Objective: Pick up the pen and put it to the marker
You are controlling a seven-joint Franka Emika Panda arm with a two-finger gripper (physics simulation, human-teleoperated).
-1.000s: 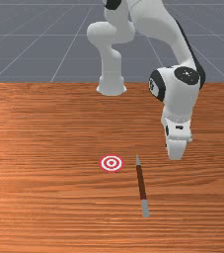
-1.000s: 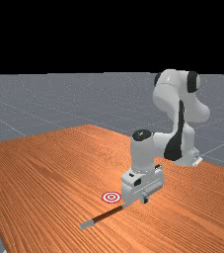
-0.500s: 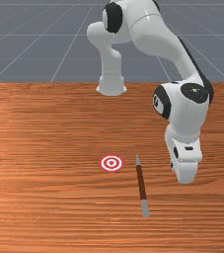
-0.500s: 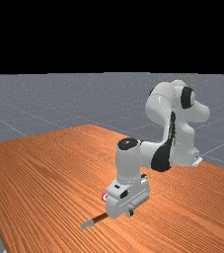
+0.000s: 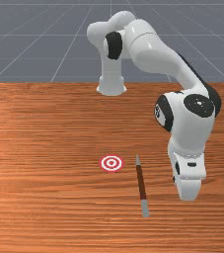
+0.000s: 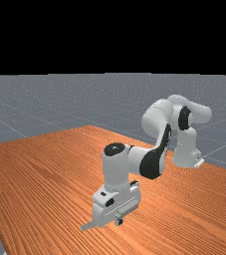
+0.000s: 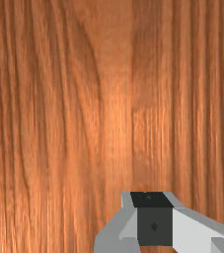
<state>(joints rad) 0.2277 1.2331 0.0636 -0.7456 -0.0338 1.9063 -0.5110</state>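
- On the near part of the table (image 5: 49,212), toward the front view's camera, lies the pen (image 5: 141,183), its grey blunt end (image 5: 145,208) nearest and its shaft brown.
- From there, its long axis runs mostly away from that camera, leaning a little to the front view's left, and the pointed tip (image 5: 137,160) faces the side where the arm stands.
- To the front view's right of the pen hangs my gripper (image 5: 188,190), which stands apart from it there; whether it is wide or narrow I cannot tell.
- In the far view, my hand blocks the sight of most of the pen and leaves the blunt end in sight; the wrist view has wood grain below.
- Near the tip, toward the front view's left, the marker (image 5: 111,163) lies flat, red and white rings with a strip of wood between it and the pen.
- Farther back, the arm's white base (image 5: 111,84) stands at the table's far edge.
- Beyond it spreads the grey floor (image 5: 24,44) with pale lines.
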